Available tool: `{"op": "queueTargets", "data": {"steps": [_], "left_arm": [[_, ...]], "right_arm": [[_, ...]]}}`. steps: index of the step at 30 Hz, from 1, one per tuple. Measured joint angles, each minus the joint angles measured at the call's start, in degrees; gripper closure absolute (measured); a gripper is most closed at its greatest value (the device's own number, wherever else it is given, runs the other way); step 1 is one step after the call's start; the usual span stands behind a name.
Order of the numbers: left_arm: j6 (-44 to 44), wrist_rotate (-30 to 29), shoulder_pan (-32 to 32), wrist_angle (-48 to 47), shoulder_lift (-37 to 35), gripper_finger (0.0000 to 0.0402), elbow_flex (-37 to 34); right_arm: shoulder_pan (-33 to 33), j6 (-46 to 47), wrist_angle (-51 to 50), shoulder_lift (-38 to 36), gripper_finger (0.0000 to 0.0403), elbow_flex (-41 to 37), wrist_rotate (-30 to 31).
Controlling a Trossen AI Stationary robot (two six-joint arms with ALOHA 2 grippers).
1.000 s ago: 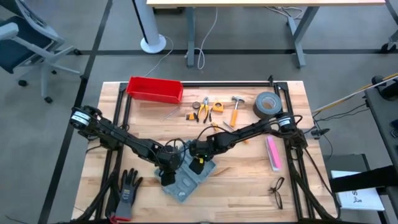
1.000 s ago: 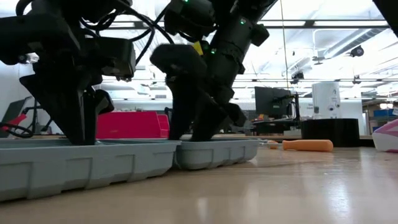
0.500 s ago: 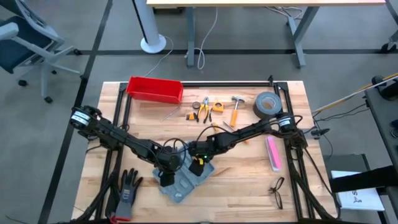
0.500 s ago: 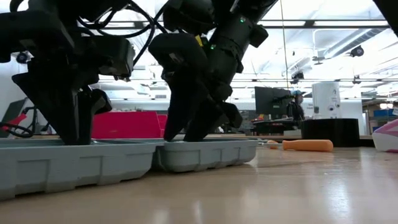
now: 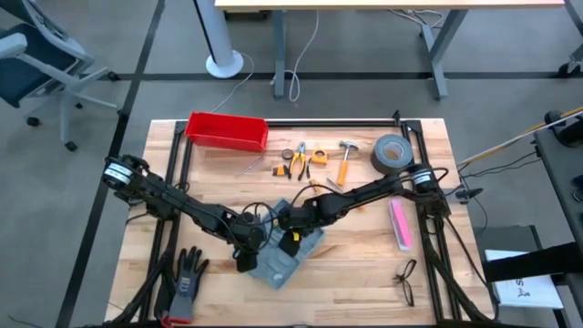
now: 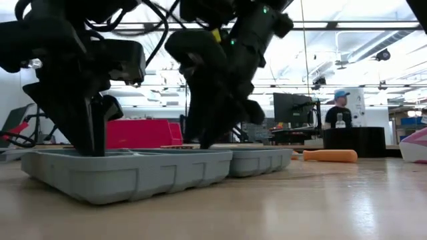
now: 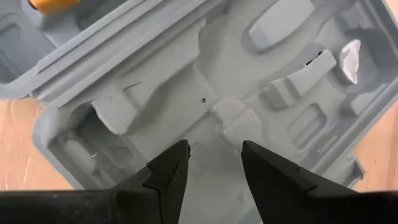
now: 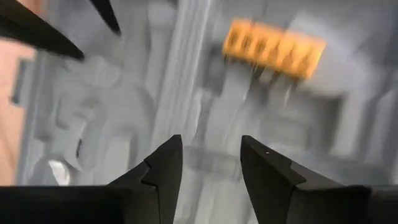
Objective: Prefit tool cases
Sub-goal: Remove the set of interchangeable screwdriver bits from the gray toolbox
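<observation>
The grey-blue tool case [image 5: 290, 260] lies open and flat on the table, its moulded grey interior facing up [image 7: 217, 81]. A yellow bit holder [image 8: 275, 46] sits in one half. My left gripper [image 5: 244, 255] is open and reaches down into the half nearer the table's left [image 6: 100, 173]. My right gripper [image 5: 291, 239] is open too and reaches down into the other half [image 6: 257, 160]. In the low view the case walls hide both sets of fingertips. My left gripper [image 7: 214, 146] comes from above, pointing down, open fingers [image 7: 171, 165] inside the tray against the moulded floor [image 7: 214, 124]; nothing is pinched. The case lies flat on the table. My right gripper [image 8: 211, 140] stands the same way, open fingers [image 8: 165, 162] down in the other half's slots [image 8: 214, 155]; the exact touching spot is blurred.
Along the far edge are a red bin [image 5: 227, 130], pliers [image 5: 296, 157], an orange-handled hammer [image 5: 344, 162] and a tape roll [image 5: 392, 152]. A pink tool [image 5: 399, 223] and glasses [image 5: 406, 281] lie right, a glove [image 5: 187, 273] near left. A person [image 6: 337, 110] stands far behind.
The open case has turned about flat on the table and slid a little toward the right edge; in the low view one corner now faces the camera. Both grippers have stayed down inside its halves and remain open.
</observation>
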Motion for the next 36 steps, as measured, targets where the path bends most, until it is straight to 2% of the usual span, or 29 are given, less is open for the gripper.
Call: {"op": "queueTargets", "data": {"steps": [7,18,24,36], "left_arm": [[0.29,-0.88,0.02,-0.26,0.00,0.0244,-0.02],[-1.33,-3.11,0.00,-0.88,-1.42,0.0244,0.07],[-3.34,-3.10,-0.07,-1.88,-1.44,0.0244,0.07],[-4.87,-2.82,-2.10,-3.65,-3.43,0.0244,0.42]], "right_arm": [[0.25,-11.48,1.94,-1.07,0.0268,0.44,4.19],[-1.85,-36.04,4.70,-0.73,0.0230,0.42,3.59],[-3.98,-39.80,5.51,0.23,0.0220,0.39,-0.49],[-6.24,-41.78,6.38,2.24,0.0220,0.40,-0.98]]}}
